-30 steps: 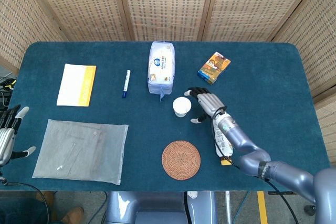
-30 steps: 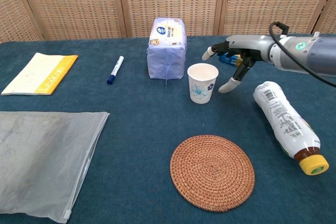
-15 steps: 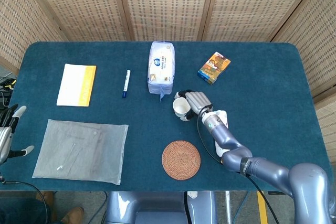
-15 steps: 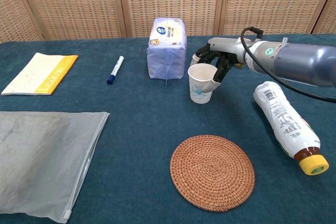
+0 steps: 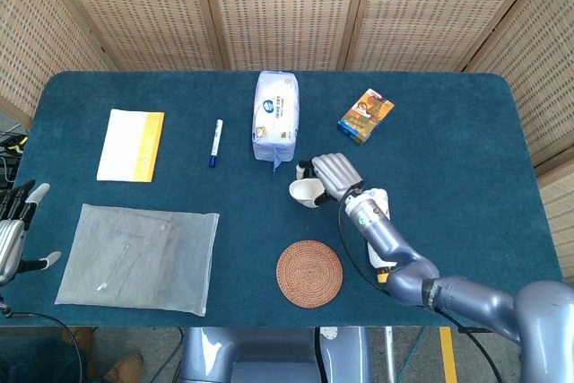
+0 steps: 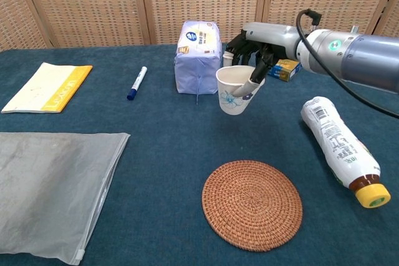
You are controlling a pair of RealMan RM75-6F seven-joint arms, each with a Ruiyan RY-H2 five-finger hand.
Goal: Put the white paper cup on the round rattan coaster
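The white paper cup (image 6: 235, 90) with a blue flower print hangs tilted above the cloth, gripped at its rim by my right hand (image 6: 251, 48); from above, the cup (image 5: 305, 192) shows just left of the right hand (image 5: 334, 174). The round rattan coaster (image 6: 252, 204) lies flat nearer the front edge, below and slightly right of the cup, also seen as a brown disc, the coaster (image 5: 309, 273). My left hand (image 5: 13, 233) rests open at the table's left edge, holding nothing.
A tissue pack (image 6: 198, 56) stands behind and to the left of the cup. A lying bottle (image 6: 340, 149) is right of the coaster. A small snack box (image 5: 366, 116), a blue pen (image 6: 136, 83), a yellow notebook (image 6: 47, 87) and a clear plastic bag (image 6: 50, 182) lie around.
My right hand closed on the cup's rim and lifted it off the cloth, tilting it. A second ago the hand was still open beside the standing cup.
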